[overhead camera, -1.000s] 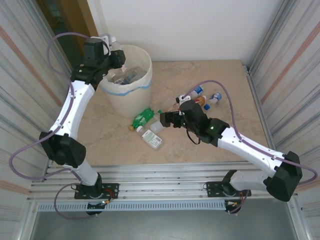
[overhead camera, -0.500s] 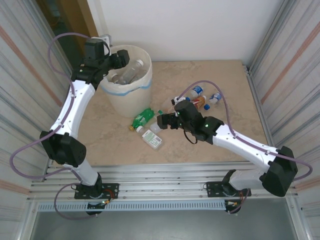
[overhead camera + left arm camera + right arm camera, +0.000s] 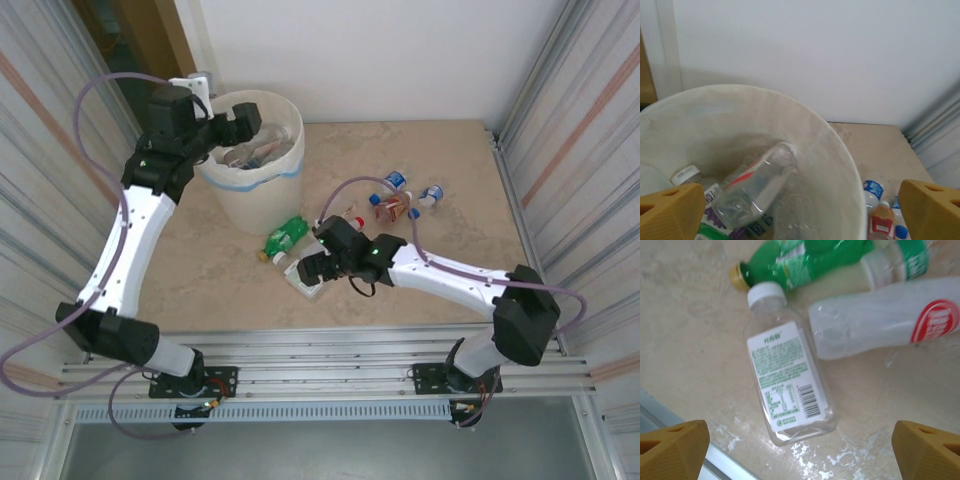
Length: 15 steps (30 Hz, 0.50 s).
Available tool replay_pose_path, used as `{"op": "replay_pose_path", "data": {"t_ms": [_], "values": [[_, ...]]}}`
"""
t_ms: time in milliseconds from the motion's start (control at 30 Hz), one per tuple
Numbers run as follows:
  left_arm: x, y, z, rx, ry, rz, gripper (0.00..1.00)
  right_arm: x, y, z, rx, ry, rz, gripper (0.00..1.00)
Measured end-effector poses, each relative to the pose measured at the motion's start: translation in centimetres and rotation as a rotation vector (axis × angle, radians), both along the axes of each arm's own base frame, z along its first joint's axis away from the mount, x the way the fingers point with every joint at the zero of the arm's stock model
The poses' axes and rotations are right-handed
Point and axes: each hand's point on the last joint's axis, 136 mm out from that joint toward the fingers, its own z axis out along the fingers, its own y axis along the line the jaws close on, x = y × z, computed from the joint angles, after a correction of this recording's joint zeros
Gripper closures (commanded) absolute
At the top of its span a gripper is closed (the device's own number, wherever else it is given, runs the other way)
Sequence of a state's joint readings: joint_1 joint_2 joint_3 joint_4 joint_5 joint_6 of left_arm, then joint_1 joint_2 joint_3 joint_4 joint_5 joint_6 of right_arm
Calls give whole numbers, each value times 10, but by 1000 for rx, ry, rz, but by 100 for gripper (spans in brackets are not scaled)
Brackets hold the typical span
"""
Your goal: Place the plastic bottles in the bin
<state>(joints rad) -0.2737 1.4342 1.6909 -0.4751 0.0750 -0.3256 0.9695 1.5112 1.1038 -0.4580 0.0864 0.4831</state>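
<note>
Right wrist view: right gripper (image 3: pixel 800 442), spread wide, hangs over the white-capped bottle (image 3: pixel 787 385) by the table's (image 3: pixel 690 340) near edge; a skewed pinch could squirt it off. Left gripper (image 3: pixel 800 205) gapes empty above the bin (image 3: pixel 715 115).

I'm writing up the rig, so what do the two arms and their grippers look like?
The left arm and right arm have white shells, black joints and black wrist housings; a thin purple cable loops along each. The left gripper and right gripper end in blocky mustard-yellow fingertips.
</note>
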Motion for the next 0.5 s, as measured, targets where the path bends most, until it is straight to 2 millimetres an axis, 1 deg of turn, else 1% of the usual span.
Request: {"op": "replay_pose_path", "data": {"t_ms": [133, 267, 367, 500], "values": [[-33, -16, 3, 2, -18, -44, 1, -9, 8, -25, -59, 50, 53, 8], [-61, -25, -1, 4, -23, -72, 1, -11, 16, -41, -101, 72, 94, 5], [-79, -25, -8, 2, -21, -71, 1, -11, 22, -51, -128, 76, 123, 4], [-100, -16, -19, -18, -14, -49, 1, -11, 24, -63, -162, 83, 150, 2]]}}
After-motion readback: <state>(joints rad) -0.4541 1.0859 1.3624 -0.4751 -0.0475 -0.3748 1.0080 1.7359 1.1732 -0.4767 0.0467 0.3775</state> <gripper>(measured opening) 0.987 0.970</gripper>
